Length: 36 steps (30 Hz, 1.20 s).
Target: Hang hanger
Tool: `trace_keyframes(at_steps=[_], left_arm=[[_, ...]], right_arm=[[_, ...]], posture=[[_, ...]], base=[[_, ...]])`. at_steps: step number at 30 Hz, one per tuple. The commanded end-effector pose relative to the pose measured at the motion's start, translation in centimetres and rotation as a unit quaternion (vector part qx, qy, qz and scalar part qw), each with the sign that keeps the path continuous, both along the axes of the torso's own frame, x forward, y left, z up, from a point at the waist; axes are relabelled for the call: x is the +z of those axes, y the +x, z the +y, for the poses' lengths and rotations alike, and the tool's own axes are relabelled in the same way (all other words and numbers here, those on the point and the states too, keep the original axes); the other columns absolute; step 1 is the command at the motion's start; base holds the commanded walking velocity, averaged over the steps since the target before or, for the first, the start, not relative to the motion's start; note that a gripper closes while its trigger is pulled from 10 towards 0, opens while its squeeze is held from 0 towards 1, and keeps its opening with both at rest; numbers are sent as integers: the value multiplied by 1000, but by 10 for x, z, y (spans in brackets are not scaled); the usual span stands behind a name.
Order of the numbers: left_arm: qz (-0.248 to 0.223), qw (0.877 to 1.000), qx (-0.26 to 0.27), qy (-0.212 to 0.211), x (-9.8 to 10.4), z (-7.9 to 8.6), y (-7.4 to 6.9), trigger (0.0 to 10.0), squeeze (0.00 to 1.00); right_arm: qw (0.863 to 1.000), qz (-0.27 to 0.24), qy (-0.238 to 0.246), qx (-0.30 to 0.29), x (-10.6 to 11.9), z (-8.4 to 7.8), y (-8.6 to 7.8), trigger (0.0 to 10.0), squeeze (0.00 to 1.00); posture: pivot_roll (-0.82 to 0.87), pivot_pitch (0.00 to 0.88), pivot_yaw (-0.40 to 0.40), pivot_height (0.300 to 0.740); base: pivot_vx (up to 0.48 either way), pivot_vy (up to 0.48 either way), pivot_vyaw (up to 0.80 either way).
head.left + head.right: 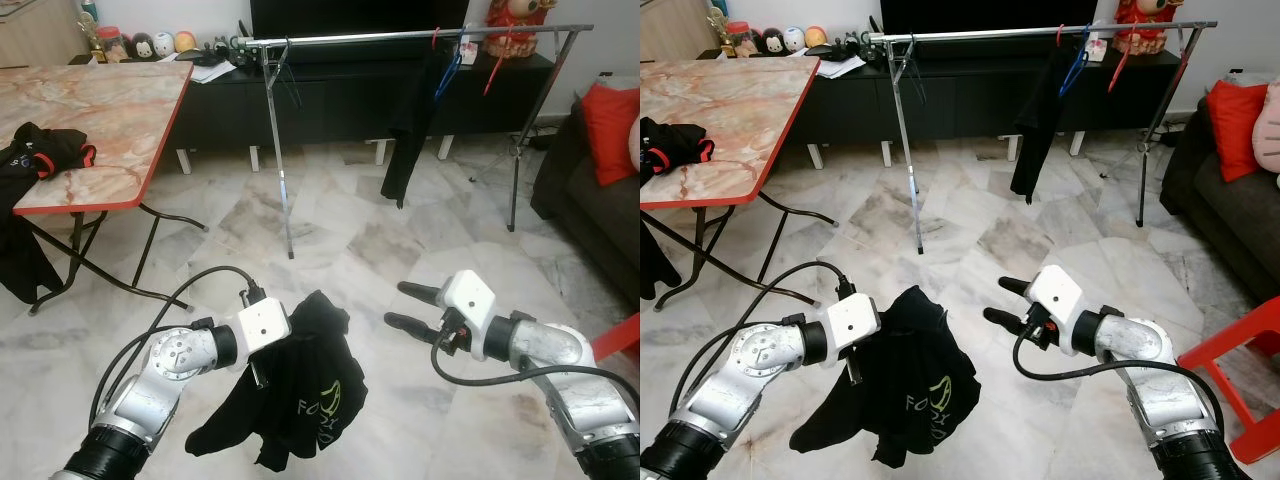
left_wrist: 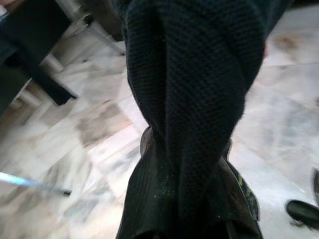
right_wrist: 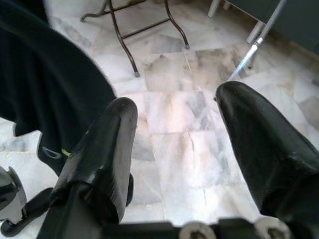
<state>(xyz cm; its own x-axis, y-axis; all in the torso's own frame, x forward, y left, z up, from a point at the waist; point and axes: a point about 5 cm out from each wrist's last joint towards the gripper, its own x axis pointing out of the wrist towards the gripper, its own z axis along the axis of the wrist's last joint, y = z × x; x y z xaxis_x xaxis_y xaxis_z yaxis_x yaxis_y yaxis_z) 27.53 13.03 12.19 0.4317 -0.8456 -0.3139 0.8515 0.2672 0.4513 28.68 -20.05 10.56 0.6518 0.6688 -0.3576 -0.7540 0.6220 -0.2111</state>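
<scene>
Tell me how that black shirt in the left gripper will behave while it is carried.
Probably floppy: the black shirt droops in folds from the left gripper. Likely light, since one pinch holds it. It may swing and brush the open right gripper nearby.

You see two silver arms with black cuffs, each ending in a white wrist block, with looping black cables; the right gripper (image 1: 402,305) has long black fingers.
</scene>
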Motion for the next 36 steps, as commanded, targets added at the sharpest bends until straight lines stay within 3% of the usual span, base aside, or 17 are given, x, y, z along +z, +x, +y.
trace_keyframes(at_steps=[1,6,8,10,13,16,17,19,20,22,23,24,25,29,32,36], left_arm=[[3,1000,-29,-2,7,2,-5,0,0],[-8,994,-99,38,15,7,-16,0,0],[-63,988,-122,65,23,6,-12,0,0],[-78,986,-127,75,24,6,-11,0,0],[-189,964,-141,127,34,1,3,0,0],[-262,947,-141,118,49,-7,9,0,0],[-283,943,-139,110,54,-9,10,2196,0],[-303,938,-136,104,59,-12,11,2196,0],[-326,931,-127,101,67,-13,14,7059,0],[-340,927,-121,100,72,-14,16,7059,0],[-365,920,-109,95,81,-13,21,10000,0],[-399,906,-109,88,88,-14,24,10000,0],[-399,906,-109,88,88,-14,24,10000,0],[-428,886,-145,100,90,-14,20,10000,0],[-430,882,-162,108,89,-11,17,10000,0],[-441,879,-160,90,93,-10,14,10000,0]], right_arm=[[1000,-6,4,-8,1,-3,2,10000,0],[1000,7,7,-4,-6,-7,-2,10000,0],[1000,16,6,6,-10,-7,-4,10000,0],[1000,18,6,9,-11,-7,-5,10000,0],[999,31,7,21,-16,-3,-9,10000,0],[999,35,11,27,-18,-1,-11,10000,0],[999,36,12,30,-19,1,-12,10000,0],[999,37,13,33,-20,2,-13,10000,0],[998,37,16,40,-20,5,-14,10000,0],[998,38,17,45,-20,6,-14,10000,0],[997,37,27,56,-19,12,-15,10000,0],[997,32,33,63,-18,15,-15,10000,0],[997,32,33,63,-18,15,-15,10000,0],[997,21,35,60,-16,16,-14,10000,0],[998,11,34,53,-15,14,-12,10000,0],[998,6,35,53,-13,14,-12,10000,0]], posture=[[-24,8,-18,740],[-24,8,-18,740],[-21,9,-18,740],[-21,9,-18,740],[-19,9,-17,740],[-21,10,-16,740],[-20,9,-16,740],[-18,8,-16,740],[-15,8,-17,740],[-15,8,-17,740],[-13,6,-18,740],[-12,4,-18,740],[-12,4,-18,740],[-9,0,-15,740],[-9,0,-16,740],[-9,0,-16,740]], base=[[0,0,0],[0,0,0],[0,0,0],[0,0,0],[0,0,0],[0,0,0],[0,0,0],[0,0,0],[0,0,0],[0,0,0],[0,0,0],[0,0,0],[0,0,0],[0,0,0],[0,0,0],[0,0,0]])
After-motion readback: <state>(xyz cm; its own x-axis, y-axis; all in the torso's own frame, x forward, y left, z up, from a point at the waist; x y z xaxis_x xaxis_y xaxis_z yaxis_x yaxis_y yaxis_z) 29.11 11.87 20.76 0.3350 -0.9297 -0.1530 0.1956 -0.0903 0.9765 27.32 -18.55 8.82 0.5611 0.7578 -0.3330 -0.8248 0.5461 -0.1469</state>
